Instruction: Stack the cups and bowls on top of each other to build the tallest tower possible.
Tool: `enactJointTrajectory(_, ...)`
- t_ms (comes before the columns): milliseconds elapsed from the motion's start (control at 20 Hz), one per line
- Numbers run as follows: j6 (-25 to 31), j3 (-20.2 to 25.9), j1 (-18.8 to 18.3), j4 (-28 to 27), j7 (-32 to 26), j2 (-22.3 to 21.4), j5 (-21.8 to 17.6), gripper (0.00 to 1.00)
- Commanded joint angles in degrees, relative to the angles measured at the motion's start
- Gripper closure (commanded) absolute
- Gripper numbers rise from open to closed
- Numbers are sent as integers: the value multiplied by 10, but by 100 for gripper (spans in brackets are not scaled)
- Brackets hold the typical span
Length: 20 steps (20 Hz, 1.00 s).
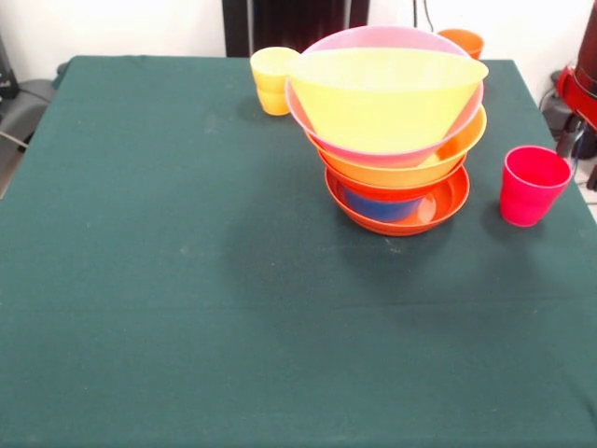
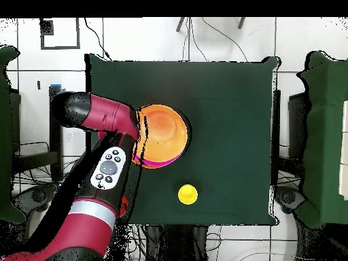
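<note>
The tower (image 1: 392, 131) stands right of the table's middle. Its lowest bowl is shallow red-orange (image 1: 438, 207) with a small blue bowl (image 1: 381, 205) inside. Above sit an orange bowl (image 1: 410, 173), a pink bowl (image 1: 378, 39) and a large yellow bowl (image 1: 382, 93), which tilts. A yellow cup (image 1: 272, 79) stands just left of the tower, a red-pink cup (image 1: 530, 185) to its right, and an orange cup (image 1: 463, 40) behind it. From above, the tower (image 2: 163, 134) and yellow cup (image 2: 187, 194) show. The gripper is partly in sight at the front view's right edge.
A dark green cloth covers the table (image 1: 187, 280). Part of the red arm (image 1: 586, 75) shows at the right edge of the front view. From above, the arm overhangs the table's left side (image 2: 231, 102) and hides what lies beneath it.
</note>
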Motion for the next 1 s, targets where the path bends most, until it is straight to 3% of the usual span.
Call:
enactJointTrajectory(50, -39, 21, -2, -16, 87, 29, -27, 0)
enactJointTrajectory(500, -64, 34, 8, -14, 109, 43, -2, 0)
enactJointTrajectory(1000, -1, 64, 13, -24, 130, 62, 13, 0)
